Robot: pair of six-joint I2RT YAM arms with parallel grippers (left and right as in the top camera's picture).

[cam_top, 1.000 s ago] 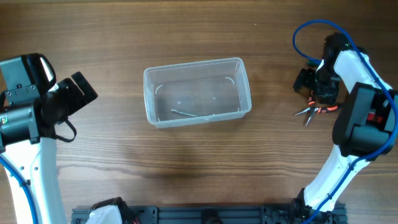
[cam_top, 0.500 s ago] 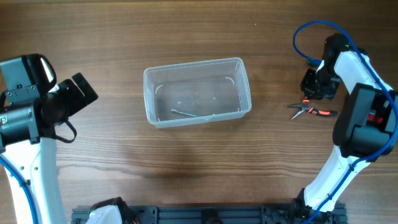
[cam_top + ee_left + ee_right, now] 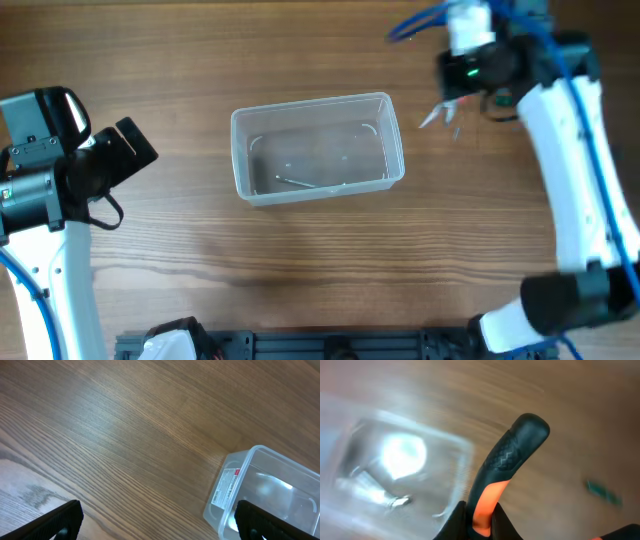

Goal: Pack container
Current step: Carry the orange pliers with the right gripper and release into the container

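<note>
The right hand (image 3: 476,525) is clamped on a pair of pliers (image 3: 443,116) and holds them above the counter (image 3: 300,40), just to the right of the tub (image 3: 310,101) and a little beyond its far right corner. The pliers are not yet over the opening. If they were let go here, they would likely land on the wood beside the tub.

The grip looks to be on one black and orange handle only, so the pliers may swing or slip, and the blurred right wrist view makes the hold hard to judge. The metal tips point left toward the tub, so a low pass could catch the rim. Nothing steadies the light tub, so a knock could slide or tip it. The left hand (image 3: 159,525) has its fingers apart and sits well to the left, holding nothing.

The tub stands mid-counter with its opening up. Its long axis runs left to right, with the right end angled slightly far. A label sits on its left end wall, and a small metal piece (image 3: 300,182) lies inside.
</note>
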